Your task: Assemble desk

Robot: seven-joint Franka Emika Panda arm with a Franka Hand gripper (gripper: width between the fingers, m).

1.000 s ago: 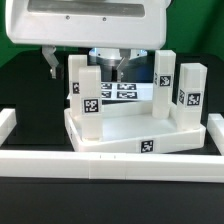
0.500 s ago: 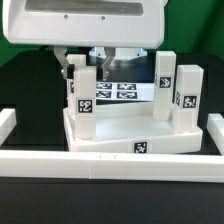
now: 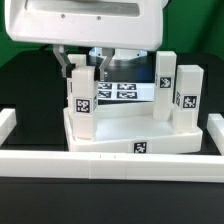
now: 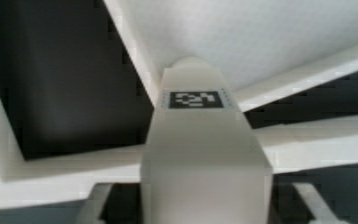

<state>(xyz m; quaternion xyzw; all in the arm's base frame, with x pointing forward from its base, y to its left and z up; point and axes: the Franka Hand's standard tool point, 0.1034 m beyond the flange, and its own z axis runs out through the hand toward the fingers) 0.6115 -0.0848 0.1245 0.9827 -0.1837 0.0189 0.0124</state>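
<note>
The white desk top (image 3: 120, 130) lies flat on the black table, and it also shows in the wrist view (image 4: 282, 45). A white square leg (image 3: 83, 100) with a tag stands upright at its corner on the exterior view's left. My gripper (image 3: 83, 65) comes down over the top of this leg with one finger on each side and is shut on it. In the wrist view the leg (image 4: 202, 150) runs out from between the fingers of my gripper (image 4: 202, 205), which sit tight against its sides. Two more tagged legs (image 3: 165, 78) (image 3: 187, 95) stand upright at the exterior view's right.
The marker board (image 3: 118, 92) lies behind the desk top. A long white border rail (image 3: 110, 160) runs along the front, with flat side rails running back at the left (image 3: 5, 125) and right (image 3: 215, 130). The arm's white body fills the top.
The fingers stood wide apart on either side of the left leg, then closed in on it. The leg's tag has shifted slightly toward the exterior view's left.
</note>
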